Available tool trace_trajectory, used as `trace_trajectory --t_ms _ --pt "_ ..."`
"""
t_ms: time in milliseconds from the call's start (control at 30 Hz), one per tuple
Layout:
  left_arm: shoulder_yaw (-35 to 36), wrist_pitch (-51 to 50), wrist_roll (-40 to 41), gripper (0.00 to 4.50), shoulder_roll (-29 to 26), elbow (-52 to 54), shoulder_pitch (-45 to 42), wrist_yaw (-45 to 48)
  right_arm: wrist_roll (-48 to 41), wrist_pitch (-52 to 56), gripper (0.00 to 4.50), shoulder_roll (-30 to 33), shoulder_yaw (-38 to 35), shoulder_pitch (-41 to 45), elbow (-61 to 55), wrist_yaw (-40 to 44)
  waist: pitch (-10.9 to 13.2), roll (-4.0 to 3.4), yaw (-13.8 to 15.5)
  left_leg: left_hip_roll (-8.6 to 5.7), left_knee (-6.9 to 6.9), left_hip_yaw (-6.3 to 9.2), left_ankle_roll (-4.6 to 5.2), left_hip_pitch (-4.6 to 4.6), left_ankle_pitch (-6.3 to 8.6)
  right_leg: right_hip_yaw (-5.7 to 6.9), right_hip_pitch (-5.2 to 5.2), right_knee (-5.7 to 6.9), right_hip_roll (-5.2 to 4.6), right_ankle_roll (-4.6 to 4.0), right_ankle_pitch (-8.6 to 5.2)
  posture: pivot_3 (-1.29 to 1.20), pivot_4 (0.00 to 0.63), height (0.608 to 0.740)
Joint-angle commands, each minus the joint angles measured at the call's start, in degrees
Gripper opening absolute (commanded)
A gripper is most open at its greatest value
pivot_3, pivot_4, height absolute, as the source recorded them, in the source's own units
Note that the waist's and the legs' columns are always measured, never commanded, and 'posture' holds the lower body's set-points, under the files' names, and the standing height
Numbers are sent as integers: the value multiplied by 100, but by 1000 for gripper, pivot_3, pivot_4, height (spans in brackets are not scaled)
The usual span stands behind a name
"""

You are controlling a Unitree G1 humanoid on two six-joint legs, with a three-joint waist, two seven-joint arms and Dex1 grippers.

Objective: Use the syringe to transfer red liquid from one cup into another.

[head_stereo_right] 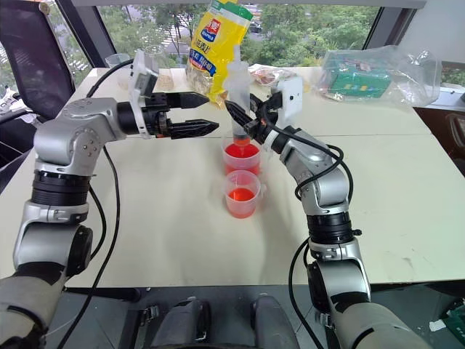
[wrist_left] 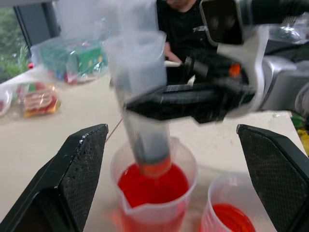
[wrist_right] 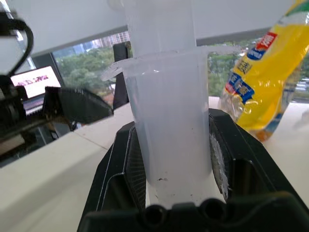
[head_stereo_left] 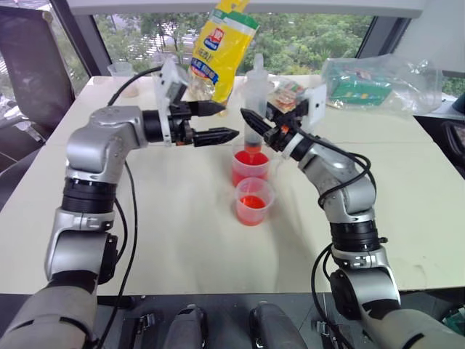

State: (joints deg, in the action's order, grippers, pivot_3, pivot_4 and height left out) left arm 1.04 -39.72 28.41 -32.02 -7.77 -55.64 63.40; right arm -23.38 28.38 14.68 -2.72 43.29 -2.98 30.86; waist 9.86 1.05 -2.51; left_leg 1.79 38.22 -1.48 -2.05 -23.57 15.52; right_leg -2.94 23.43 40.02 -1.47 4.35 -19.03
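Two clear cups of red liquid stand mid-table, the far cup point(head_stereo_left: 250, 169) right behind the near cup point(head_stereo_left: 254, 202). The clear syringe point(head_stereo_left: 256, 98) stands upright over the far cup. Its orange tip point(wrist_left: 155, 169) is inside the cup's mouth, just at the red liquid point(wrist_left: 153, 186). My right gripper point(head_stereo_left: 256, 125) is shut on the syringe barrel point(wrist_right: 169, 125), coming in from the right. My left gripper point(head_stereo_left: 229, 121) is open and level, just left of the syringe and apart from it, with its fingers point(wrist_left: 79, 169) spread wide well above the cups.
A yellow bag point(head_stereo_left: 221, 47) stands behind the cups. Snack packets point(head_stereo_left: 290, 91) and a clear plastic bag holding a green box point(head_stereo_left: 378, 83) lie at the back right. A small cup point(head_stereo_left: 123, 73) sits at the back left corner. A person in dark clothes point(wrist_left: 183, 29) is beyond the table.
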Motion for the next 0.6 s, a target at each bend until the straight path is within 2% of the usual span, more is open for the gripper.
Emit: trace_trajectory --t_ms 33,167,233,433,600 --pt "279 -134 217 4400 -243 374 51 -67 -972 771 1416 354 -357 280 -891 385 0 0 4 0 0 0 0 0 0 0 0 0 -1 0 0 0 150 740" --pt "402 -265 350 4400 -459 457 76 -93 -2080 1654 1416 779 -543 83 -1690 732 0 0 11 0 0 3 2 0 1 3 -2 -1 -2 0 0 0 150 740" --pt "433 -323 407 4400 -540 530 84 -116 -2275 1806 1416 882 -511 -177 -2006 719 0 0 11 1 0 6 3 1 2 5 -6 -4 -2 0 0 0 150 740" --pt "450 -488 620 4400 -572 757 82 -237 -1860 1398 1416 967 -129 -940 -2253 726 0 1 7 -1 1 6 4 2 2 4 -9 -5 -1 0 0 0 150 740" --pt "437 -628 857 4400 -375 870 -46 -406 -1459 975 1416 941 165 -1310 -2194 742 0 1 9 -1 1 6 3 2 2 4 -9 -5 1 0 0 0 150 740"
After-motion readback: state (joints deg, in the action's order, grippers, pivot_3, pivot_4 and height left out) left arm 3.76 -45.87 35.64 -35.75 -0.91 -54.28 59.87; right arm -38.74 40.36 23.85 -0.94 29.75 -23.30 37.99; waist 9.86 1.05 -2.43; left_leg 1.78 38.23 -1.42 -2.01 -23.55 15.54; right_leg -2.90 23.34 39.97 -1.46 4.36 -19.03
